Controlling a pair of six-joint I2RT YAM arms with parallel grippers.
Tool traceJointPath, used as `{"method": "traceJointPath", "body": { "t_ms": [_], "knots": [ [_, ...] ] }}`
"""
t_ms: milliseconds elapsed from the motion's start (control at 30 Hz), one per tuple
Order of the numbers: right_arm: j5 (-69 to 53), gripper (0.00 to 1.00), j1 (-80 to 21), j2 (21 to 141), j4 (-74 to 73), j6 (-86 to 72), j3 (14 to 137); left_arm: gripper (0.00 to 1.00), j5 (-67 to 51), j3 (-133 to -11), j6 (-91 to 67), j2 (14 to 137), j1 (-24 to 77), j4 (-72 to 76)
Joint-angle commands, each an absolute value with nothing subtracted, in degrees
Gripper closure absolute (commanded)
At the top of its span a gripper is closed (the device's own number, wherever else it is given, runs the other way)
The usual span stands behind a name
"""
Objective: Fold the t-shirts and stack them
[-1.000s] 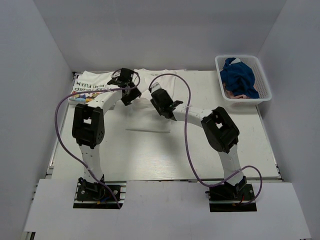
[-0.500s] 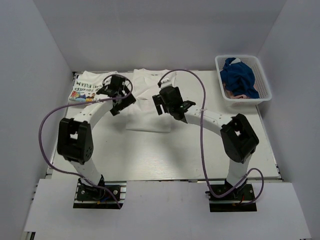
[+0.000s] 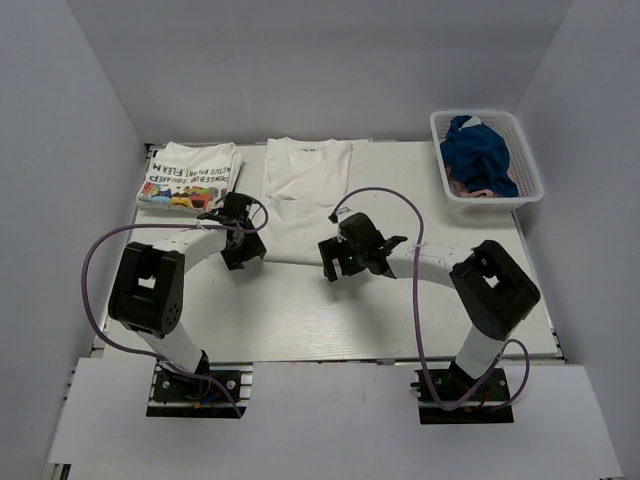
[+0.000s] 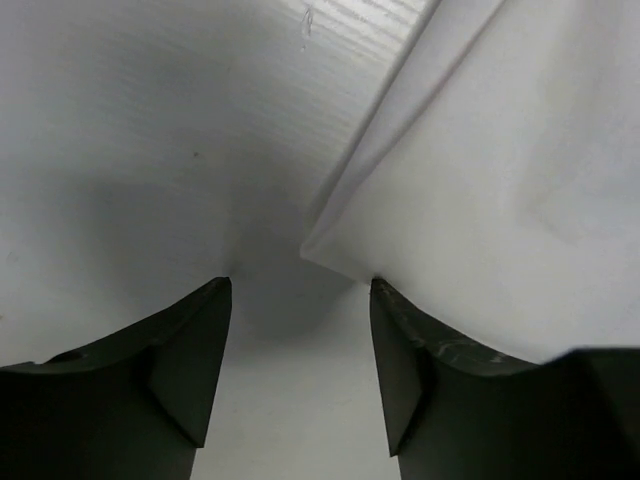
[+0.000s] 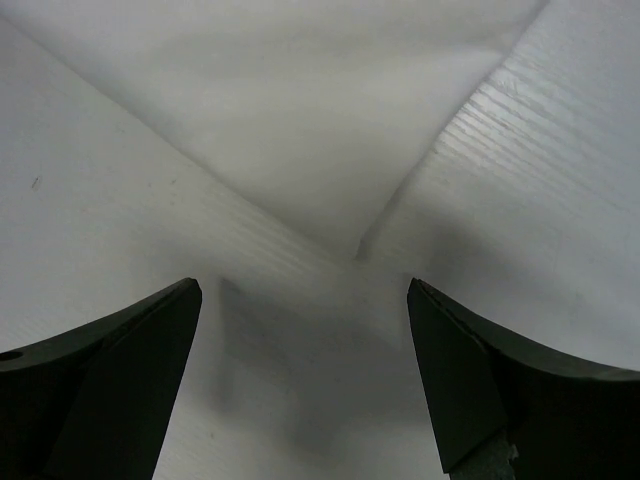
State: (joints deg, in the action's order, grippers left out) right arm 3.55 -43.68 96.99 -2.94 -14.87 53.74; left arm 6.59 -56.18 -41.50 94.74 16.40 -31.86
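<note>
- Plain white tee (image 3: 305, 190) spread flat at upper centre of the top view, hem toward the arms.
- Lettered tee (image 3: 187, 178) folded at upper left, close to the left gripper, well apart from the right one.
- Left gripper (image 3: 240, 247) low over the table (image 3: 300, 310) at the hem's left end; right gripper (image 3: 345, 262) low at its right end.
- Left jaws moderately apart, nothing pinched. In the left wrist view, left corner (image 4: 335, 245) just ahead of the gap and near its middle; cannot tell whether the right-hand jaw touches the cloth edge.
- Right jaws spread wide, empty. In the right wrist view, right corner (image 5: 357, 250) ahead of the tips, a little right of the gap's middle.
- Likely step: pinching both hem corners to carry the hem up toward the collar.
- Could close on air or on bare table, since both corners lie ahead of the tips, not between them.
- Could catch only the top layer if the cloth is doubled there, leaving the lower layer behind and the fold lopsided.
- Could push the left corner sideways and wrinkle it.
- Could skew the fold if one arm grips or lifts before the other.
- Purple cable (image 3: 385, 192) looped by the tee's right edge; might drag cloth on the swing upward.
</note>
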Motion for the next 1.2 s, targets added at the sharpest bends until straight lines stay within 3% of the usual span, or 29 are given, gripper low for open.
{"method": "traceJointPath", "body": {
  "t_ms": [0,100,133,233,267,333,367,467,700,967,1167],
  "knots": [
    [0.61,0.11,-43.24,99.4,2.91,-15.29,54.75,0.33,5.62,-56.16,-40.78,96.49,16.09,-27.95],
    [-1.75,0.18,-43.16,102.21,3.07,-15.73,55.81,0.48,5.62,-56.16,-40.25,97.81,16.08,-26.73],
    [-1.41,0.28,-43.24,102.56,3.77,-16.08,55.55,0.53,5.62,-55.64,-39.73,97.82,16.08,-26.02],
    [-0.27,0.43,-43.16,104.23,4.57,-16.35,55.72,0.65,4.31,-55.63,-39.73,99.23,16.08,-24.88],
    [-0.26,0.47,-43.24,104.41,4.57,-16.52,55.72,0.77,3.78,-55.63,-39.12,99.84,16.08,-24.87],
    [2.28,0.62,-43.15,104.85,4.31,-16.78,55.81,0.93,3.78,-56.16,-39.11,100.46,16.08,-24.87],
    [2.37,0.77,-43.07,104.51,4.05,-16.79,56.16,1.0,3.26,-56.16,-38.59,100.46,16.08,-25.4],
    [3.6,1.0,-43.42,101.87,5.27,-16.79,54.16,1.0,4.3,-56.16,-38.58,99.41,16.69,-25.4],
    [-1.47,1.0,-44.64,94.06,2.73,-13.89,51.25,1.0,0.1,-48.71,-36.92,86.33,16.7,-23.81],
    [-8.44,1.0,-48.95,77.55,-7.9,-12.92,46.58,1.0,-15.37,-39.12,-39.9,64.27,17.23,-22.32],
    [-4.85,1.0,-49.13,68.31,-15.55,-15.55,50.97,1.0,-11.87,-44.72,-39.9,52.31,17.23,-28.74]
  ]
}}
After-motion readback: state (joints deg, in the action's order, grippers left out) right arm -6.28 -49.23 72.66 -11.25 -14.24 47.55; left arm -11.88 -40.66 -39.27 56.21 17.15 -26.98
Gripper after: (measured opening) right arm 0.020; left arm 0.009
